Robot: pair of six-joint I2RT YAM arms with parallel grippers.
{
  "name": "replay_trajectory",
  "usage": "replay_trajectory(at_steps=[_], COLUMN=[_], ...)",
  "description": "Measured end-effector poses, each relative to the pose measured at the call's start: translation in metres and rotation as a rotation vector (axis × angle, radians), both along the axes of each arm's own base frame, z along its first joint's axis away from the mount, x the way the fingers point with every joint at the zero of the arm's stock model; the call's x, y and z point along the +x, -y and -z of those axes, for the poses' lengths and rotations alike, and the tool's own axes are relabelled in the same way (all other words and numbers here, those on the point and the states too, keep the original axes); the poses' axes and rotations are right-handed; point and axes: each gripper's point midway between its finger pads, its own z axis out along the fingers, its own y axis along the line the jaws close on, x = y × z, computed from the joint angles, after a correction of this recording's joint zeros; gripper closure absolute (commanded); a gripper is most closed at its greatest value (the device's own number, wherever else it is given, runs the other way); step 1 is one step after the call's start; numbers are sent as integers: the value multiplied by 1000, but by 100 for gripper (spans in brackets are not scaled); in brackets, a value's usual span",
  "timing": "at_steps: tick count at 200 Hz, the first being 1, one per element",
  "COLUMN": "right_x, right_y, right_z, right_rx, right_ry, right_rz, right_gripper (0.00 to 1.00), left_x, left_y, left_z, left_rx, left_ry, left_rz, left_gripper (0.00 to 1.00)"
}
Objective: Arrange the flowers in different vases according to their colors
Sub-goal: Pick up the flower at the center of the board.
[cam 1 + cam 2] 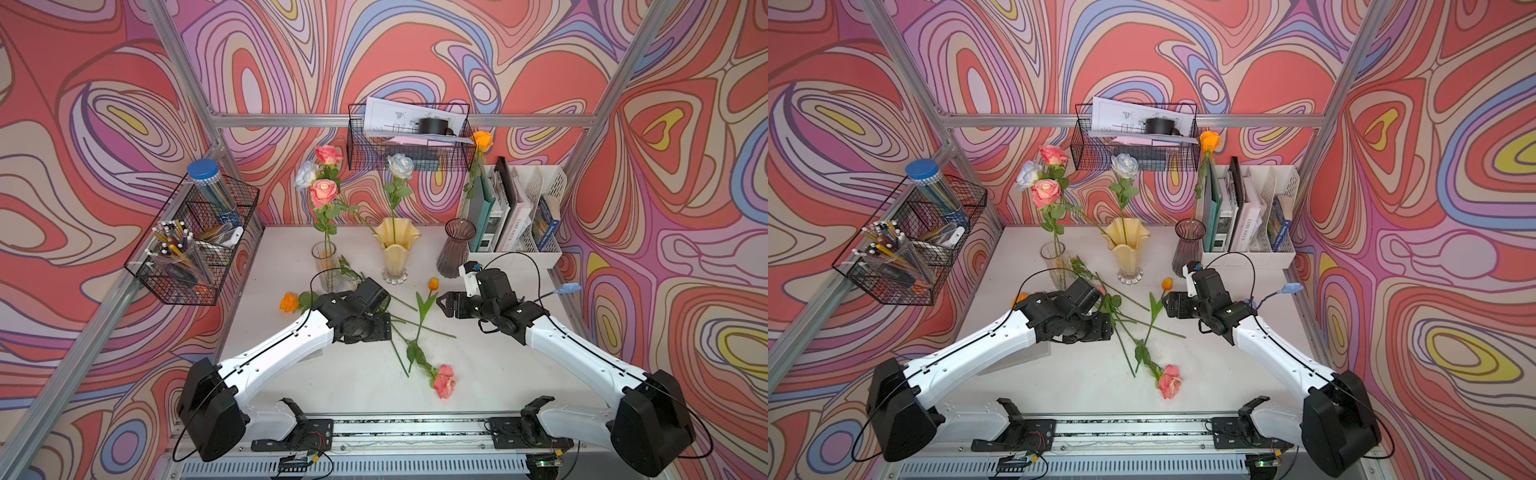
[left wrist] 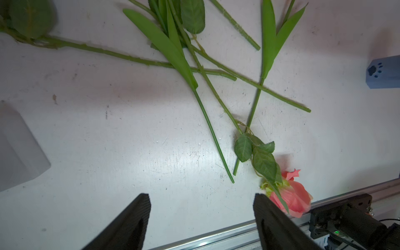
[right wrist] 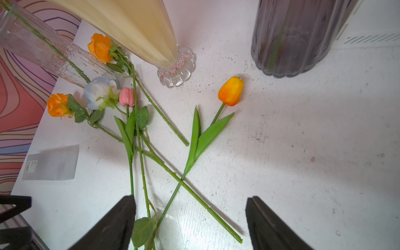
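Three vases stand at the back: a clear glass one [image 1: 325,266] holding pink roses [image 1: 323,192], a creamy-yellow one [image 1: 395,249] with a white-blue rose [image 1: 401,165], and a purple one [image 1: 456,249] with an orange rose [image 1: 482,140]. Loose flowers lie crossed on the table: orange tulip [image 3: 230,91], pink rose [image 2: 291,199], pink tulip bud [image 3: 127,97], white-blue flower [image 3: 100,92] and orange roses [image 3: 57,105]. My left gripper [image 2: 202,207] is open over bare table, beside the pink rose. My right gripper [image 3: 190,212] is open above crossed stems [image 3: 194,194], holding nothing.
A wire basket with pens [image 1: 191,249] hangs at the left and another [image 1: 409,139] on the back wall. A white file organiser [image 1: 519,216] stands back right. A frosted box [image 3: 52,162], a blue block [image 2: 384,71] and a light-blue spouted object [image 1: 567,288] lie near the table's edges.
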Motion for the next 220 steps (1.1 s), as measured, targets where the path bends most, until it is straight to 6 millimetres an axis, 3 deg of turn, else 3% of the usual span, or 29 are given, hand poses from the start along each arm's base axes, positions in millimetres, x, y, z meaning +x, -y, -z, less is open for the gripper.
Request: replay_trajectory(at_steps=[50,106,165,181,220], right_x=[0,0,-1,-2,-5], right_y=[0,1,1,2,3], right_z=[0,-4,-6,-6,-7], right_rx=[-1,2,-2,-5,-10], right_ry=[1,12,23,27,37], right_rz=[0,2,-6,-10,-16], right_gripper=[18,18,18,18,18], left_x=[-1,7,19,21,22], left_y=[21,35,46,49,50], left_z=[44,83,98,102,114], left_rx=[-23,16,40,46,70], left_ry=[-128,-217,-239,-245,-268], left_rz=[-49,-70,-73,-73,-73], left_gripper=[29,45,52,59,65])
